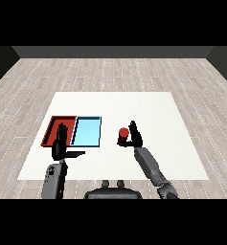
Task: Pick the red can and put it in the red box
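While the right hand (134,136) is still open beside the red can (123,135), the can sits upright at the table's (158,115) middle, just right of the blue tray (87,131) and well apart from the red tray (55,128). Judging by this, the grasp comes next, then the carry: lift the can above both rims, cross the blue tray, and lower it upright into the red one. The left hand (61,143), fingers straight and holding nothing, overlaps the red tray's near edge and should keep clear.
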You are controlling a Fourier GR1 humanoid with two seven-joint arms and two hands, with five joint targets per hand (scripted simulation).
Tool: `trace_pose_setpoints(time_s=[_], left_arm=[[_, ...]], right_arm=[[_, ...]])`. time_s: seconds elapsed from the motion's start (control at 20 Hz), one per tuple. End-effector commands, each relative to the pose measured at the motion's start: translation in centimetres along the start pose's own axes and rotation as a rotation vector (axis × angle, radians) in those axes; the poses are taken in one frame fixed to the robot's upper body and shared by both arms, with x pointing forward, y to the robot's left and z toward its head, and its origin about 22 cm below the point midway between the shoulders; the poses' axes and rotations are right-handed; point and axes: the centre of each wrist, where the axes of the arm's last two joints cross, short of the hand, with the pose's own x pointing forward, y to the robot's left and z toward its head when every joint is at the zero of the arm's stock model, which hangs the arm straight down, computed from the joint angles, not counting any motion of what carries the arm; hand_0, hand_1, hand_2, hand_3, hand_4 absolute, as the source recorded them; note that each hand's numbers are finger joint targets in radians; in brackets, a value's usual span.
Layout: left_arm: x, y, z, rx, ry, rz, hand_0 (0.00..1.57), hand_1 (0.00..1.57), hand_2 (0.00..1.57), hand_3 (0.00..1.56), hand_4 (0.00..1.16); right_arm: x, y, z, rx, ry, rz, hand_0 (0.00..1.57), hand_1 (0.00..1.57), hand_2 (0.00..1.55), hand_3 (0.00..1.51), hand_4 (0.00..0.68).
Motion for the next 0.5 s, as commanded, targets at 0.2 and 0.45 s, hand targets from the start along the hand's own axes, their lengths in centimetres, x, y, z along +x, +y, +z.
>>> trace_pose_setpoints(time_s=[0.2,0.45], left_arm=[[-0.1,-0.8,0.5,0.002,-0.012,-0.006,0.00,0.00,0.00,0.00,0.00],[1.3,-2.5,0.0,0.014,-0.004,0.008,0.00,0.00,0.00,0.00,0.00]], right_arm=[[1.0,0.6,-0.6,0.007,0.014,0.002,0.00,0.00,0.00,0.00,0.000],[-0.7,1.5,-1.2,-0.022,0.032,0.011,0.00,0.00,0.00,0.00,0.000]])
